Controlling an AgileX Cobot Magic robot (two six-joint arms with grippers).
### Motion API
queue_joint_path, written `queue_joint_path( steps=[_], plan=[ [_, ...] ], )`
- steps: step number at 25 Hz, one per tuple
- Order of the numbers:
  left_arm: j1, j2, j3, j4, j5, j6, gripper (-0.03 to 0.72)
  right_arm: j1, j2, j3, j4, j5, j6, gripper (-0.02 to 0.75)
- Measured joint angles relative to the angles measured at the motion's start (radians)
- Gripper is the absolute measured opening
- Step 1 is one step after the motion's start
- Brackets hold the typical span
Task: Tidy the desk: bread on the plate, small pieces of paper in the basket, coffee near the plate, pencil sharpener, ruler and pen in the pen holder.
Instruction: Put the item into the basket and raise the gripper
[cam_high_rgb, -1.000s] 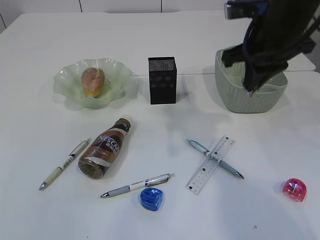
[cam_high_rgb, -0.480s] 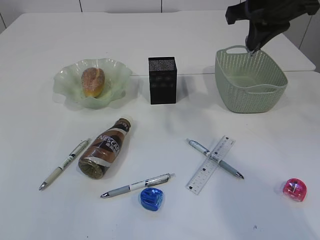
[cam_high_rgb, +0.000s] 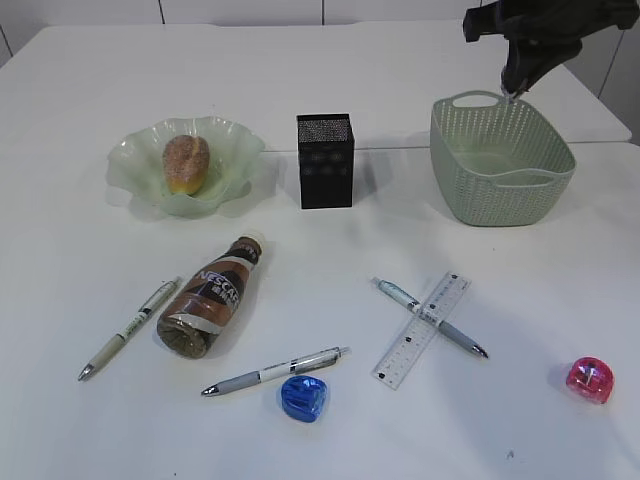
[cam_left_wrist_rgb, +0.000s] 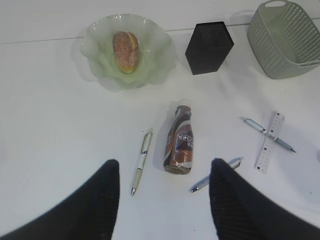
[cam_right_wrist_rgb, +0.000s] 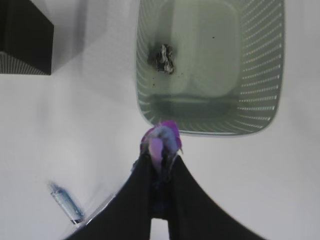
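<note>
Right gripper (cam_right_wrist_rgb: 161, 150): fingers pressing nearly together, pinching a crumpled purple-and-white scrap of paper (cam_right_wrist_rgb: 162, 137) at the tips. Hanging high above the near rim of the green basket (cam_right_wrist_rgb: 260, 75), the scrap showing just short of that rim in the right wrist view. Lying beyond the tips, on the basket floor near its left wall, a grey crumpled paper ball (cam_right_wrist_rgb: 164, 58). Sitting off to the left of the fingers, a corner of the black pen holder (cam_right_wrist_rgb: 22, 42); showing below-left, close to the finger bases, part of a pen (cam_right_wrist_rgb: 65, 200).

Left gripper (cam_left_wrist_rgb: 165, 200): fingers (cam_left_wrist_rgb: 105, 195) standing well apart, holding nothing, hovering high over the table (cam_left_wrist_rgb: 50, 125). Lying between the two fingers and a little beyond them, the coffee bottle (cam_left_wrist_rgb: 181, 142) on its side, with a white pen (cam_left_wrist_rgb: 141, 161) just left of it and a grey pen (cam_left_wrist_rgb: 215, 175) by the right finger. Sitting farther out, the bread (cam_left_wrist_rgb: 125, 44) on the pale green plate (cam_left_wrist_rgb: 100, 55), well apart from the bottle. Resting to the right, another pen crossed over the ruler (cam_left_wrist_rgb: 269, 141).

Seen in the exterior view only: a blue pencil sharpener (cam_high_rgb: 302, 397) beside the grey pen, and a pink pencil sharpener (cam_high_rgb: 589, 380) far right of the ruler.
</note>
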Motion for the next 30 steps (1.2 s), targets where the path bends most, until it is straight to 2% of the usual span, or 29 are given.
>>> queue_joint_path(
  steps=[5, 15, 23, 26, 27, 28, 29, 30],
  plan=[
    [0.0, 0.0, 0.0, -0.002, 0.0, 0.0, 0.401, -0.034, 0.074, -0.068, 0.0, -0.002, 0.0, 0.053],
    [0.0, 0.0, 0.0, -0.004, 0.0, 0.0, 0.401, -0.101, 0.369, -0.297, -0.002, -0.041, 0.001, 0.053],
    [0.0, 0.0, 0.0, -0.008, 0.0, 0.0, 0.401, -0.122, 0.425, -0.321, -0.002, -0.089, 0.009, 0.068],
    [0.0, 0.0, 0.0, -0.01, 0.0, 0.0, 0.401, -0.123, 0.429, -0.323, -0.002, -0.097, 0.009, 0.108],
    [0.0, 0.0, 0.0, -0.012, 0.0, 0.0, 0.401, -0.123, 0.43, -0.323, -0.002, -0.111, 0.009, 0.208],
    [0.0, 0.0, 0.0, -0.014, 0.0, 0.0, 0.401, -0.123, 0.432, -0.323, -0.002, -0.114, 0.009, 0.253],
    [0.0, 0.0, 0.0, -0.02, 0.0, 0.0, 0.401, -0.123, 0.432, -0.323, -0.002, -0.114, 0.009, 0.253],
    [0.0, 0.0, 0.0, -0.027, 0.0, 0.0, 0.401, -0.123, 0.442, -0.325, -0.002, -0.118, 0.009, 0.384]
  ],
)
